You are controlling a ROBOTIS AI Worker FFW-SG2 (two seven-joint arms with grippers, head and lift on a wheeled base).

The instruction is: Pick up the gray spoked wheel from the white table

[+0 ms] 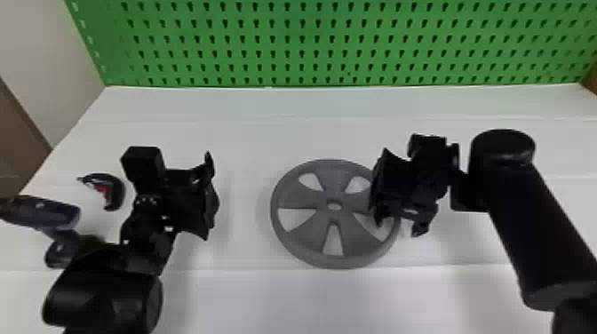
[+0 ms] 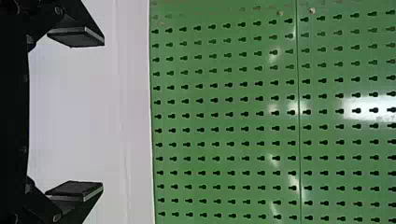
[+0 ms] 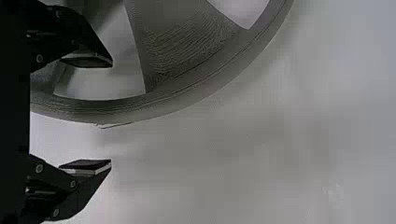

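The gray spoked wheel (image 1: 334,240) lies flat on the white table (image 1: 248,293), right of centre. At its right edge, my right gripper (image 1: 397,226) hangs over the rim. In the right wrist view my right gripper (image 3: 112,114) is open, one finger over a gap between spokes and the other outside the rim of the wheel (image 3: 182,95). My left gripper (image 1: 211,195) is held left of the wheel, apart from it. In the left wrist view my left gripper (image 2: 103,114) stands open with nothing between its fingers.
A green pegboard (image 1: 311,44) rises behind the table. At the left lie a dark blue-handled tool (image 1: 49,215) and a small black and red object (image 1: 111,191), close to my left arm.
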